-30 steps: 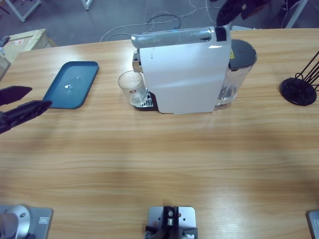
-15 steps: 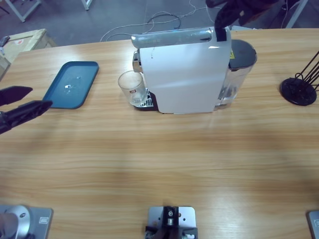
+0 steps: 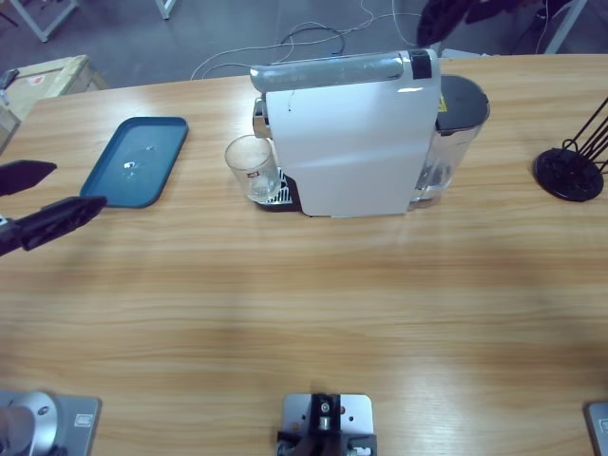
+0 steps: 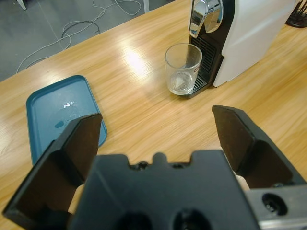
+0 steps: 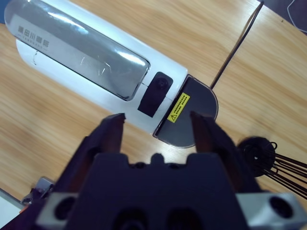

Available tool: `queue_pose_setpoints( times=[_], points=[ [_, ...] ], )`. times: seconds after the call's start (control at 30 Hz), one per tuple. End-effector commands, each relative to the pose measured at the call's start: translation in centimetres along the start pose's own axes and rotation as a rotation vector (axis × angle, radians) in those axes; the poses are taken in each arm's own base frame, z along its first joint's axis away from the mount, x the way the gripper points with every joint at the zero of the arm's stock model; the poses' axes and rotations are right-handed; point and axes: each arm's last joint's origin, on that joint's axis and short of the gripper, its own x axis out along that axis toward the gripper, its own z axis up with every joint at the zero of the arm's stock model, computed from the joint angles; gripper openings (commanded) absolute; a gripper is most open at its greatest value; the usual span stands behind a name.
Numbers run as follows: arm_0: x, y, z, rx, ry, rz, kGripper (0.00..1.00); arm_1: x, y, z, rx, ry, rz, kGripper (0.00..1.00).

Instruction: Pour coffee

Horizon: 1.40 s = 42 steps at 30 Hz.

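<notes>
A white coffee machine (image 3: pixel 351 142) stands at the table's far middle, its silver lever (image 5: pixel 81 52) and black button (image 5: pixel 154 93) on top. A clear glass cup (image 3: pixel 252 168) sits on the drip tray under the spout (image 4: pixel 204 17); the same cup (image 4: pixel 183 68) shows no coffee. My left gripper (image 3: pixel 43 198) hovers at the table's left edge, open and empty, pointing toward the cup. My right gripper (image 3: pixel 446 14) hangs above the machine's rear end, open and empty. In its wrist view, the right gripper (image 5: pixel 156 127) looks down on the button and the water tank lid (image 5: pixel 192 112).
A blue tray (image 3: pixel 135 160) lies left of the cup, with a few drops on it. A black wire stand (image 3: pixel 570 171) sits at the far right. Cables trail on the floor behind the table. Bare wood stretches across the near half.
My left gripper's jaws have spread wider. My right gripper dipped toward the machine's top rear, then lifted back up and away.
</notes>
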Motion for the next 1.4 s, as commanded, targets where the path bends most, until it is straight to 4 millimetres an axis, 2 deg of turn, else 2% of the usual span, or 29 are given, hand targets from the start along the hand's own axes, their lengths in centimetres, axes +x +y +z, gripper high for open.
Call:
queue_pose_setpoints(
  times=[0.03,0.63,0.7,0.73,0.8,0.83,0.93,1.03,1.17,1.3,1.4],
  points=[
    [1.0,-0.2,-1.1,0.002,0.061,-0.004,0.982,-1.9,-0.3,-0.3,0.021,-0.023,0.015,1.0],
    [1.4,-0.2,-1.1,0.002,0.073,-0.005,0.982,-3.1,-0.4,-0.3,0.022,-0.036,0.012,1.0],
    [1.4,-0.2,-1.1,0.001,0.073,0.0,0.982,-4.9,-0.6,-0.6,0.028,-0.08,0.008,1.0],
    [1.4,-0.2,-1.1,0.001,0.073,0.001,0.982,-7.0,-0.9,-1.2,0.037,-0.141,0.007,1.0],
    [1.4,-0.2,-1.1,0.001,0.073,0.001,0.982,-10.3,-1.4,-3.4,0.044,-0.241,0.014,1.0],
    [1.4,-0.2,-1.1,0.002,0.073,0.001,0.982,-11.6,-1.7,-5.1,0.039,-0.29,0.028,1.0],
    [1.5,-0.2,-1.2,0.004,0.072,0.001,0.982,-13.8,-2.4,-11.3,0.03,-0.37,0.078,1.0],
    [1.8,-0.2,-1.4,0.004,0.077,-0.002,0.982,-13.4,-2.9,-17.5,0.042,-0.336,0.115,1.0],
    [2.3,-0.3,-1.4,0.005,0.093,-0.008,0.982,-12.6,-3.4,-23.9,0.039,-0.417,0.178,1.0],
    [2.4,-0.3,-1.4,0.006,0.097,-0.011,0.982,-10.7,-3.4,-27.5,-0.015,-0.414,0.226,1.0],
    [2.5,-0.3,-1.4,0.007,0.1,-0.012,0.982,-9.5,-3.4,-28.9,-0.048,-0.401,0.234,1.0]
  ],
)
